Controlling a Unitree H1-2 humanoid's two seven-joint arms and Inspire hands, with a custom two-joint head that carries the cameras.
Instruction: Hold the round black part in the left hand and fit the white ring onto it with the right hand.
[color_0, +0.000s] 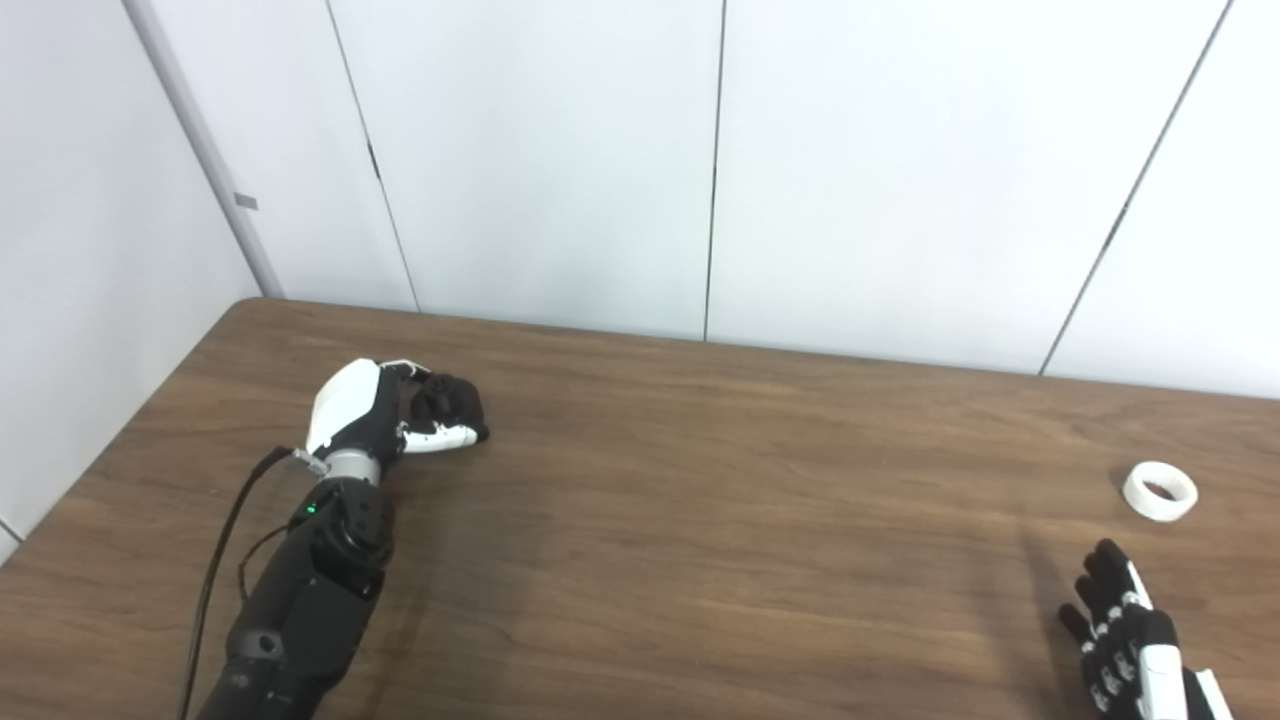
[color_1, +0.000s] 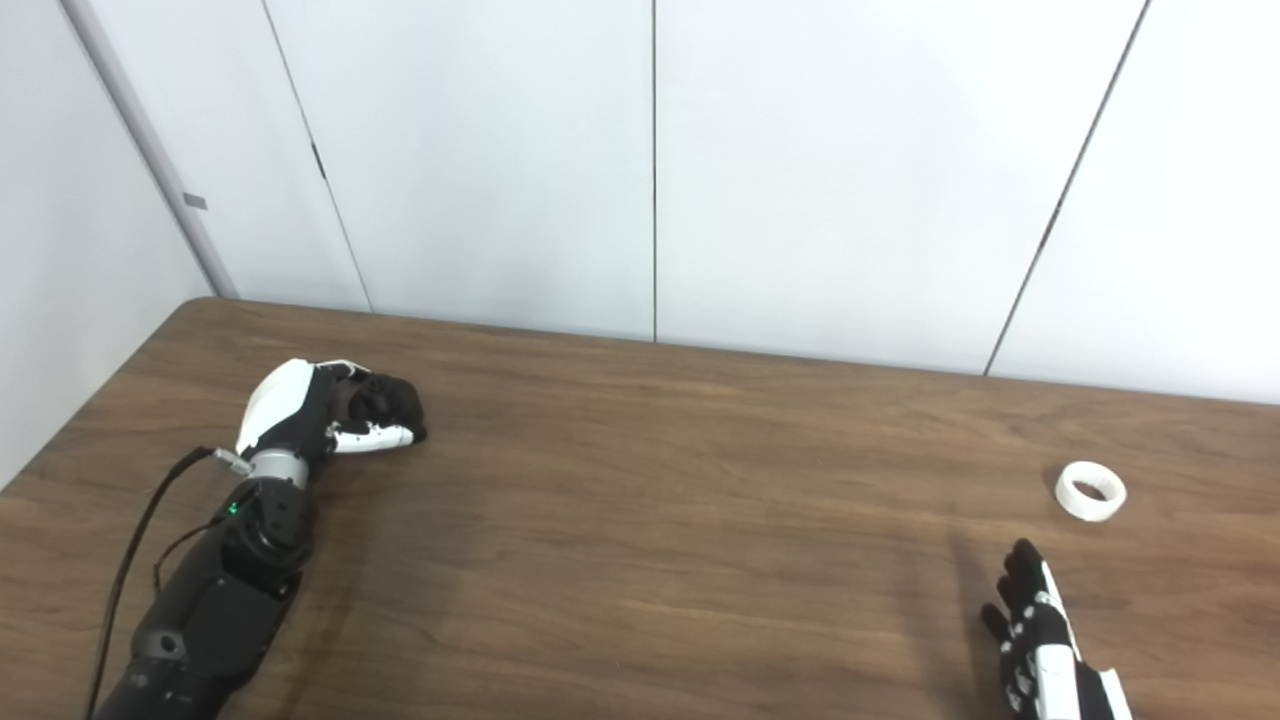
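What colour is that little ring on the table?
White; the ring shows best in the left eye view.

A brown wood-grain table (color_0: 700, 520) fills the lower part of the view, its far edge meeting a wall of pale panels (color_0: 540, 160) split by thin dark vertical seams — and at the left, a grey slanting strip (color_0: 200, 150) runs down toward the table's far left corner.

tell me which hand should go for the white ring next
Right. The right hand is open just short of the white ring; the left hand is far across the table, closed around something black.
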